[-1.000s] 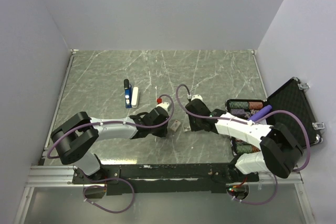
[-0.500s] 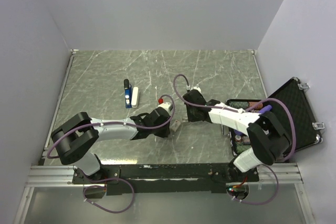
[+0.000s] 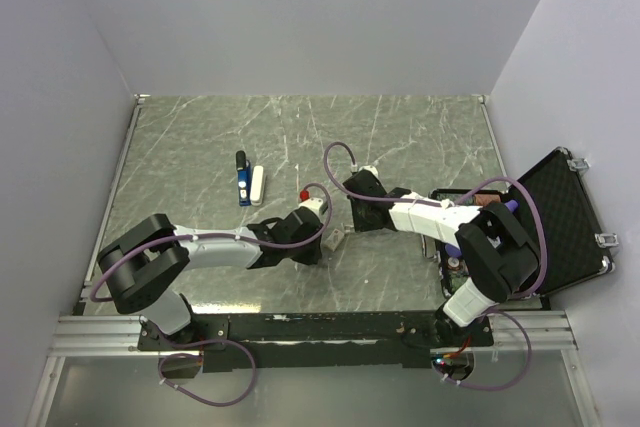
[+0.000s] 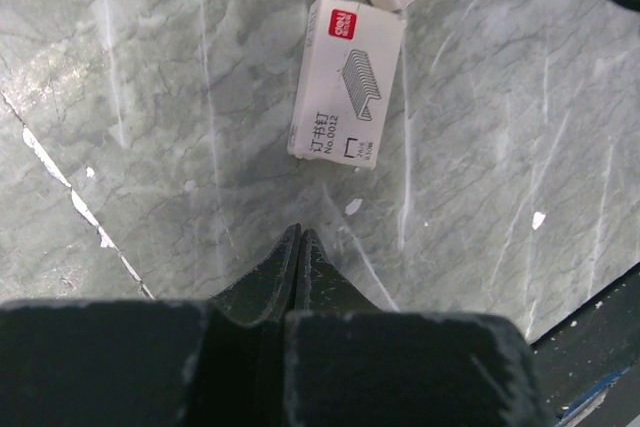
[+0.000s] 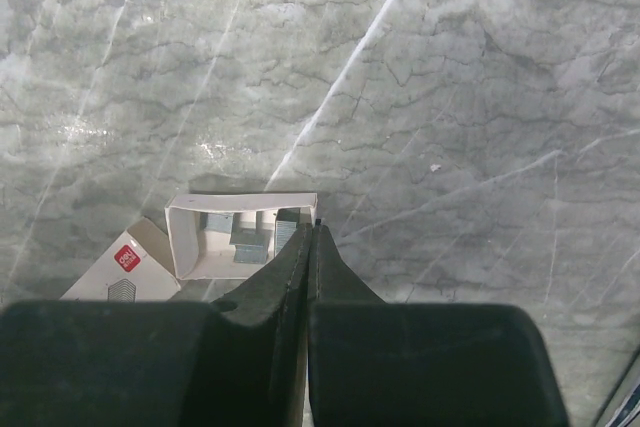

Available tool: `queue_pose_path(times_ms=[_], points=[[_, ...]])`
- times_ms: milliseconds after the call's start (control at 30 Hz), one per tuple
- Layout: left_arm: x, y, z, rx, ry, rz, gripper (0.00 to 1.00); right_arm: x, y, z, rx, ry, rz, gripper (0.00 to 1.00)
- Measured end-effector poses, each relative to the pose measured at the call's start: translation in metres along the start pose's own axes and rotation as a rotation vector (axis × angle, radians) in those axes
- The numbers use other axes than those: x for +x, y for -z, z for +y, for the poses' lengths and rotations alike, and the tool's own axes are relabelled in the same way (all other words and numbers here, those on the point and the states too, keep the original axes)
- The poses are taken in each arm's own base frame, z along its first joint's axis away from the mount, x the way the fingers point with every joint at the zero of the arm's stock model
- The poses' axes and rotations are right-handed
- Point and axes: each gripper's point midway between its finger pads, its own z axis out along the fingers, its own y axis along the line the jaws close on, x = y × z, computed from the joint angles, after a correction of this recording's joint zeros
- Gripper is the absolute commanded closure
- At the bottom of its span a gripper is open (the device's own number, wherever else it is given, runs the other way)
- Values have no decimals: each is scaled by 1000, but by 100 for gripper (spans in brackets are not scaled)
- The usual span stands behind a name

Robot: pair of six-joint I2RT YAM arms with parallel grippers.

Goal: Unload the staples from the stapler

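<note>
The stapler [image 3: 242, 185], small with a blue body and black top, lies at the table's left-middle, far from both grippers. It does not show in either wrist view. A staple box [image 3: 336, 239] lies between the grippers. Its white sleeve [image 4: 347, 95] with a red logo lies just ahead of my left gripper [image 4: 298, 233], which is shut and empty. The open tray [image 5: 240, 237] holds several staple strips. My right gripper [image 5: 315, 228] is shut with its tips over the tray's right edge. A tiny dark speck sits at its tips.
A pale white bar [image 3: 258, 184] lies right beside the stapler. An open black case [image 3: 560, 209] with coloured items stands at the right edge. A small red piece [image 3: 303, 191] sits by the left wrist. Grey walls enclose the marble table [image 3: 400, 137].
My right arm has swung left and its gripper has come to the staple box. My left arm has hardly moved.
</note>
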Motion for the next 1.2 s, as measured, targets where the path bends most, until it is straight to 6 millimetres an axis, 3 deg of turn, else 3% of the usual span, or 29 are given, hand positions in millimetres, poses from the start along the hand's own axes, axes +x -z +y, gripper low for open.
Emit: queue_pose_path(times_ms=[433, 1200], points=[[4, -2, 3, -11, 19, 9, 99, -1, -1, 4, -17, -2, -6, 100], [-1, -3, 8, -46, 23, -18, 99, 24, 8, 13, 2, 47, -8, 100]])
